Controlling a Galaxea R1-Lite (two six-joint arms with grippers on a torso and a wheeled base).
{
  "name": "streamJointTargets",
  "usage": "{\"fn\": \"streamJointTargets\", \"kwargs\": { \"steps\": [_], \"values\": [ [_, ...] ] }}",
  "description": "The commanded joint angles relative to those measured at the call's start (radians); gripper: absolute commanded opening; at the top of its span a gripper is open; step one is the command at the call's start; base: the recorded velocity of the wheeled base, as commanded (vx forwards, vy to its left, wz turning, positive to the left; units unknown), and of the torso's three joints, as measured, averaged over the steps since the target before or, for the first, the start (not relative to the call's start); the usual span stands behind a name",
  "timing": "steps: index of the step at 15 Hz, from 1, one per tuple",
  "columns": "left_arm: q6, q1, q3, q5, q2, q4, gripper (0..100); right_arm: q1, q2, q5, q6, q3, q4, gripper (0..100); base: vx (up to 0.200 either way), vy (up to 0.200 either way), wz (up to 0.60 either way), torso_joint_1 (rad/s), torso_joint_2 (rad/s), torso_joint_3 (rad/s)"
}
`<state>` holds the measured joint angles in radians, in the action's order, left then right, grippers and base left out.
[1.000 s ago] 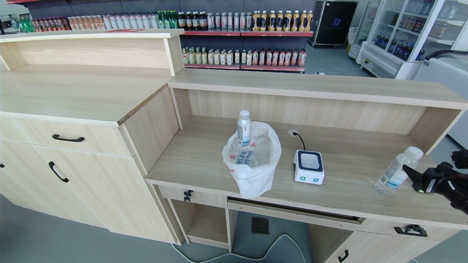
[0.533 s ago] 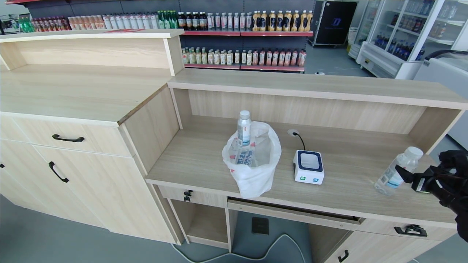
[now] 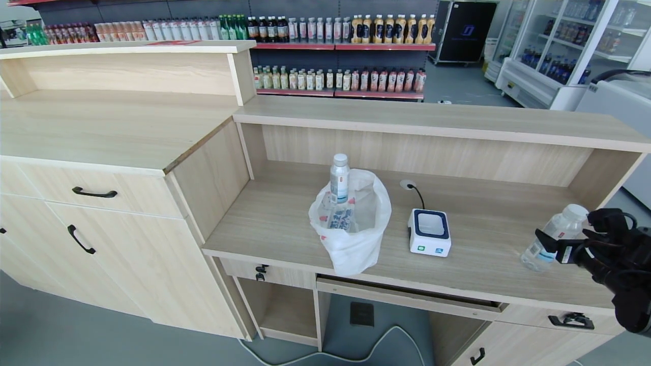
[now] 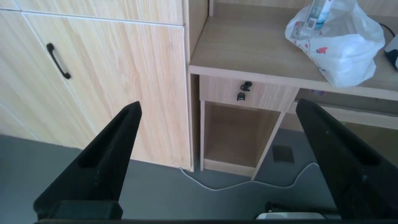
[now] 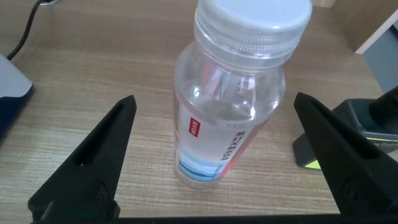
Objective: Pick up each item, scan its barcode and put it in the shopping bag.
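A clear bottle [image 3: 554, 235] with a white cap stands upright at the right end of the counter. My right gripper [image 3: 558, 243] is open, one finger on each side of the bottle [image 5: 229, 112], and I see no contact. The white shopping bag [image 3: 352, 231] stands mid-counter with another bottle [image 3: 339, 178] upright in it. The white scanner [image 3: 430, 232] lies just right of the bag. My left gripper [image 4: 219, 107] is open and holds nothing, low beside the counter front, with the bag [image 4: 339, 40] beyond it.
A raised back wall and top shelf [image 3: 437, 119] border the counter [image 3: 285, 223]. A taller cabinet [image 3: 117, 127] stands to the left. The scanner's cable [image 3: 418, 193] runs to a hole behind it. Drawers and an open niche [image 4: 239, 134] lie under the counter.
My right gripper has moved left along the counter towards the clear bottle and now straddles it. The bottle, bag and scanner have stayed put.
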<state>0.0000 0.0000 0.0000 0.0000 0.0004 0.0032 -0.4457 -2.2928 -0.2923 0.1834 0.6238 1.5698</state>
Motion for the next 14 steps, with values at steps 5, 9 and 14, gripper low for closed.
{"fn": "streamJointTargets", "kwargs": {
  "steps": [5,9,14],
  "values": [
    [0.0,0.0,0.0,0.0,0.0,0.0,100,0.022,-0.05,0.001,0.008,0.04,-0.001,100,0.0,0.0,0.0,0.0,0.0,0.0],
    [0.0,0.0,0.0,0.0,0.0,0.0,100,0.047,-0.071,0.025,0.007,0.145,-0.062,100,0.0,0.0,0.0,0.0,0.0,0.0],
    [0.0,0.0,0.0,0.0,0.0,0.0,100,0.076,-0.109,0.025,0.008,0.234,-0.122,100,0.0,0.0,0.0,0.0,0.0,0.0]
  ]
}}
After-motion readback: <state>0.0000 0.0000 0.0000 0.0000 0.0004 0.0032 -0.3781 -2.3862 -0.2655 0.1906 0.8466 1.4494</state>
